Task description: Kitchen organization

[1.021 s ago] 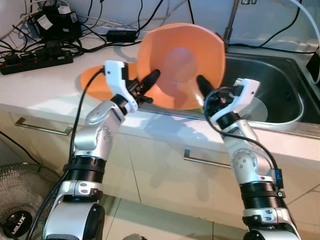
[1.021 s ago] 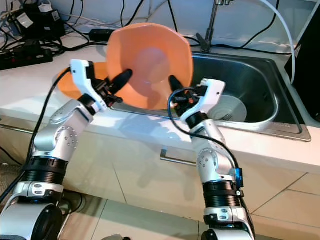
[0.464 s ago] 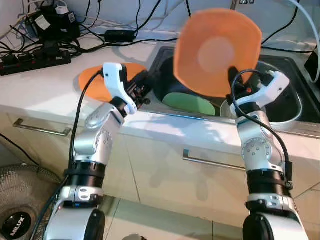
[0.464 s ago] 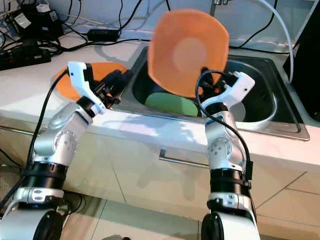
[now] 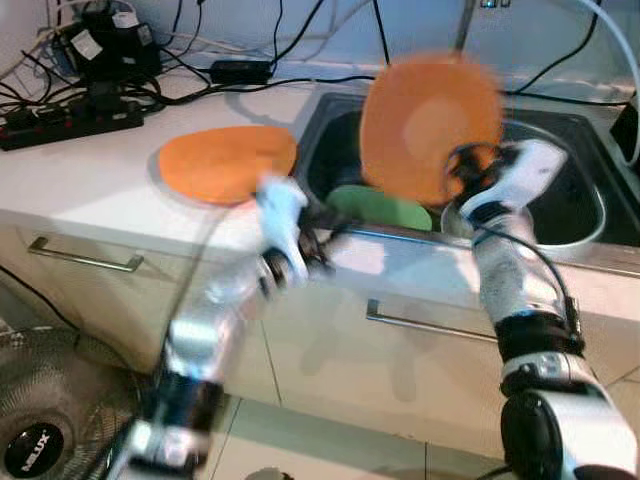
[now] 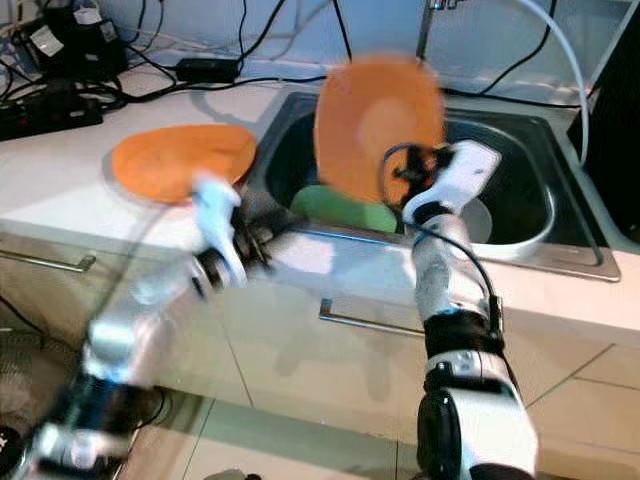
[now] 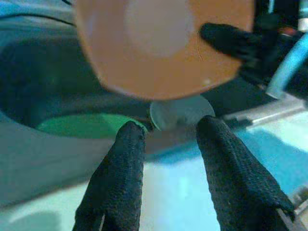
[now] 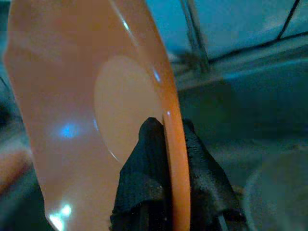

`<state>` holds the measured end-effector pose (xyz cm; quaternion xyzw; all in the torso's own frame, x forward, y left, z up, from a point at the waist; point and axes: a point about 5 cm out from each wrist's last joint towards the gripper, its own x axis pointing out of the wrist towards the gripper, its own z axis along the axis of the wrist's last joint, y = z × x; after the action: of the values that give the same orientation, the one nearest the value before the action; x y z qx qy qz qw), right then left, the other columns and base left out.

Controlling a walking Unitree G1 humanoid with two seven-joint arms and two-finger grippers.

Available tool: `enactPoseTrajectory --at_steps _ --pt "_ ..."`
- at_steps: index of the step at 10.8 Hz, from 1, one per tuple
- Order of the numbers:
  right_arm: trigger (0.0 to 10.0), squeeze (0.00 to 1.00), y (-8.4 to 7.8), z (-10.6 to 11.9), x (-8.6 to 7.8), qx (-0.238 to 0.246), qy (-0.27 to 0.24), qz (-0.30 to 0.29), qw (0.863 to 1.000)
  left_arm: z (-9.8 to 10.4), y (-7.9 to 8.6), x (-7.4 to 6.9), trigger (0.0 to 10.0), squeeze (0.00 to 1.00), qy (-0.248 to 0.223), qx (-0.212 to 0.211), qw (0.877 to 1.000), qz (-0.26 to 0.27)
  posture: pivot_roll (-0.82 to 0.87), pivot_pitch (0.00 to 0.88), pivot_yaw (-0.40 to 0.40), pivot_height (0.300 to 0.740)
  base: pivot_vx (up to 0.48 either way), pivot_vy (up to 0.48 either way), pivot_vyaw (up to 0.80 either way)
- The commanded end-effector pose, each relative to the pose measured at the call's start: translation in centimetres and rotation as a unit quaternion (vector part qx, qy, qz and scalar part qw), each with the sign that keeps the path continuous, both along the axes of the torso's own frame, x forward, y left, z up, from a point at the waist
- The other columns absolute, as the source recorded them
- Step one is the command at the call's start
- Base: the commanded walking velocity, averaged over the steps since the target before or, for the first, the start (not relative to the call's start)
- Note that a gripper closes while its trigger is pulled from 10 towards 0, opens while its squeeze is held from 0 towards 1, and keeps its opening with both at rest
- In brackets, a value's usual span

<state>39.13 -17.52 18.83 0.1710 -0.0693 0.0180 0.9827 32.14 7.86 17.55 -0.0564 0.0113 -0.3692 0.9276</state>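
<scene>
My right gripper (image 5: 468, 168) is shut on the lower edge of an orange plate (image 5: 428, 125), holding it upright over the steel sink (image 5: 570, 230). In the right wrist view its fingers (image 8: 144, 183) pinch the plate's rim (image 8: 174, 159). A second orange plate (image 5: 226, 162) lies flat on the white counter left of the sink. A green plate (image 5: 385, 208) rests in the sink's near left corner. My left gripper (image 5: 322, 245) is blurred at the counter's front edge, below the sink rim; in the left wrist view its fingers (image 7: 120, 183) stand open with nothing between them.
A white plate (image 6: 470, 222) lies in the sink under my right arm. Power strips and black cables (image 5: 80, 100) crowd the counter's back left. The tap (image 6: 428, 30) rises behind the sink. Drawer handles (image 5: 85, 260) run along the cabinet front below.
My left arm has dropped away from the sink towards the counter's front edge, blurred in motion. The right gripper has lowered the upright orange plate slightly over the sink.
</scene>
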Motion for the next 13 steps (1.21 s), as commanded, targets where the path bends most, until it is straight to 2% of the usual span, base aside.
enactPoseTrajectory --at_steps 1,4,6,9,12,13 --pt "10.0 0.0 -0.1 1.9 0.7 -0.038 -0.029 -0.011 0.999 0.7 -0.8 -0.6 10.0 0.0 -0.013 0.005 1.0 -0.006 0.19 0.065 0.019 0.74 0.0 0.0 0.0" --pt "10.0 0.0 0.6 2.4 1.5 -0.119 -0.017 -0.023 0.993 0.5 -2.0 -2.5 10.0 0.0 -0.003 0.018 1.0 -0.022 0.22 0.094 0.013 0.74 0.0 0.0 0.0" --pt "10.0 0.0 0.7 2.1 1.8 -0.191 -0.001 -0.024 0.981 0.4 -1.6 -3.5 10.0 0.0 0.008 0.031 0.999 -0.007 0.24 0.13 0.004 0.74 0.0 0.0 0.0" --pt "10.0 0.0 0.4 1.2 1.8 -0.239 0.021 -0.03 0.97 0.5 0.3 -3.5 10.0 0.0 0.006 0.05 0.998 0.048 0.25 0.164 -0.005 0.74 0.0 0.0 0.0" --pt "10.0 0.0 1.0 0.3 1.7 -0.247 0.033 -0.014 0.968 0.7 0.8 -4.1 10.0 0.0 0.012 0.048 0.997 0.066 0.27 0.174 -0.011 0.74 0.0 0.0 0.0" --pt "10.0 0.74 1.3 0.2 1.7 -0.25 0.034 -0.012 0.968 0.6 0.8 -4.3 10.0 0.0 0.016 0.047 0.996 0.069 0.28 0.177 -0.012 0.74 0.0 0.0 0.0"
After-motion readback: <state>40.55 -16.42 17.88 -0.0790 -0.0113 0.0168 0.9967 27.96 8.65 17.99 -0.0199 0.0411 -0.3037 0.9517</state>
